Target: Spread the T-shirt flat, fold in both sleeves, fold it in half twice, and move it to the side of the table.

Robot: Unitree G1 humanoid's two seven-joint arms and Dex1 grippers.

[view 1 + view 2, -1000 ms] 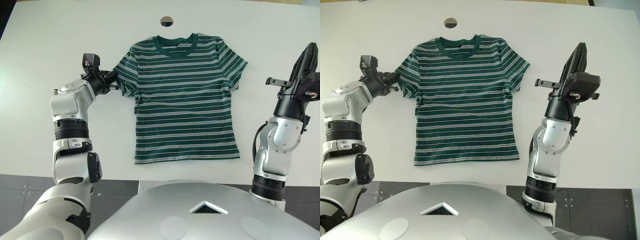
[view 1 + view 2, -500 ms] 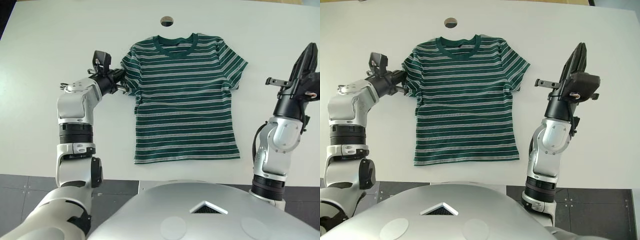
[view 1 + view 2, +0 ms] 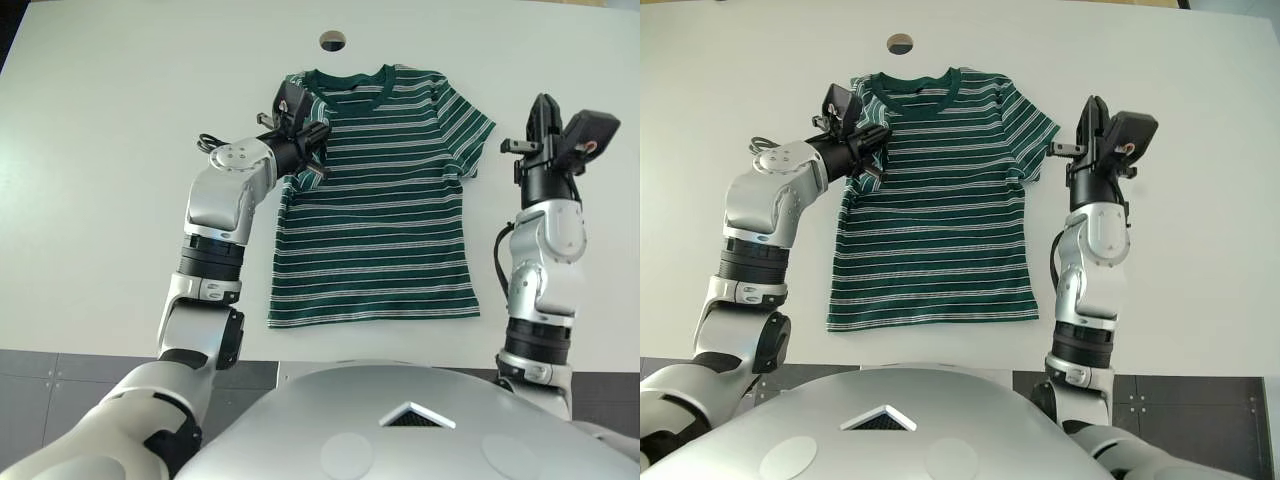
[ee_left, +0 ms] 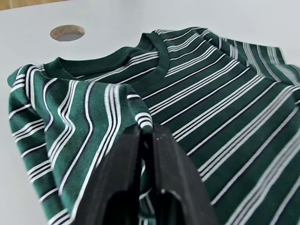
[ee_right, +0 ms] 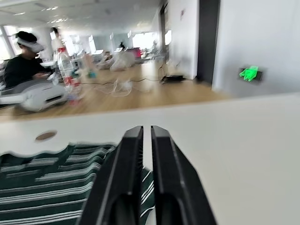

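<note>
A dark green T-shirt (image 3: pixel 385 230) with white stripes lies flat on the white table (image 3: pixel 120 150), collar at the far side. My left gripper (image 3: pixel 306 142) is shut on the left sleeve (image 4: pixel 93 117), which it holds lifted and folded inward over the shirt's chest. The sleeve hem is pinched between the black fingers (image 4: pixel 124 159) of the left gripper (image 4: pixel 145 129). My right gripper (image 3: pixel 541 108) is raised just right of the right sleeve (image 3: pixel 470 130), fingers together with nothing in them; the right gripper (image 5: pixel 146 129) points over that sleeve's edge.
A small round hole (image 3: pixel 333 41) sits in the table beyond the collar. Bare table surface lies to the left and right of the shirt. The table's front edge (image 3: pixel 90 350) runs close below the shirt hem.
My left gripper has carried the left sleeve rightward, from the shirt's left side onto its chest. The right arm has swung inward and turned, ending close to the right sleeve.
</note>
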